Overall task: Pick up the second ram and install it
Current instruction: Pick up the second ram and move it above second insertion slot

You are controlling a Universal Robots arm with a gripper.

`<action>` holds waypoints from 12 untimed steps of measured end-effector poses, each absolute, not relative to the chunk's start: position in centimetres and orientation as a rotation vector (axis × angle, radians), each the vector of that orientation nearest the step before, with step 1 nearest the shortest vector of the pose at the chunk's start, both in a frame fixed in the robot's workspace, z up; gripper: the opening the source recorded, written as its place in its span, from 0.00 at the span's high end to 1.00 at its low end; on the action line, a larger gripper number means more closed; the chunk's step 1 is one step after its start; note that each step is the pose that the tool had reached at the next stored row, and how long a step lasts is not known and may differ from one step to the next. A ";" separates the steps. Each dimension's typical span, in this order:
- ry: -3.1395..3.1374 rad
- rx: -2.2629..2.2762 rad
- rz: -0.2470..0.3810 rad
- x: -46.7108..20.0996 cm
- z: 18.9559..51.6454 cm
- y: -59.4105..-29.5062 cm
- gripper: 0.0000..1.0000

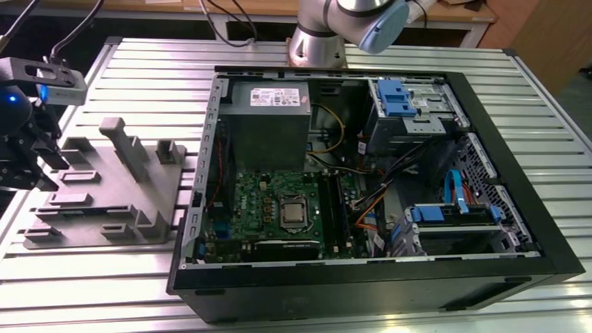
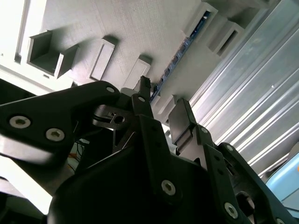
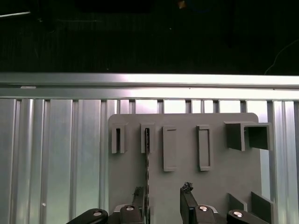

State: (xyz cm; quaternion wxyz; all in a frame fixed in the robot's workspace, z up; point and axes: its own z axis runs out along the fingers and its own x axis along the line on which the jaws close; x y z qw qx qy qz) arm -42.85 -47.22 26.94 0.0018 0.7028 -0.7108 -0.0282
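Pick-up step, no grasp yet: the fingers (image 3: 188, 205) hover apart above the ram (image 3: 146, 158), which stands on edge in a slot of the grey holder (image 1: 138, 201) at the exterior view's left; closing probably calls for centring on it first
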 end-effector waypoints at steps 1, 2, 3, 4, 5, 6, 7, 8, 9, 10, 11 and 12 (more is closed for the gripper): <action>-2.230 2.206 -0.089 -42.9 26.9 -47.3 0.59; -2.229 2.207 -0.089 -42.9 26.8 -47.3 0.59; -2.229 2.208 -0.088 -42.9 26.7 -47.3 0.59; -2.228 2.208 -0.089 -42.9 26.6 -47.3 0.59; -2.227 2.209 -0.089 -42.9 26.5 -47.3 0.59; -2.227 2.209 -0.088 -42.9 26.4 -47.4 0.59; -2.226 2.210 -0.089 -42.9 26.4 -47.4 0.59; -2.226 2.210 -0.088 -42.8 26.3 -47.4 0.59; -2.225 2.211 -0.088 -42.8 26.2 -47.4 0.59; -2.225 2.211 -0.089 -42.8 26.0 -47.4 0.59; -2.224 2.212 -0.088 -42.8 25.9 -47.4 0.59; -2.224 2.212 -0.089 -42.9 25.8 -47.4 0.59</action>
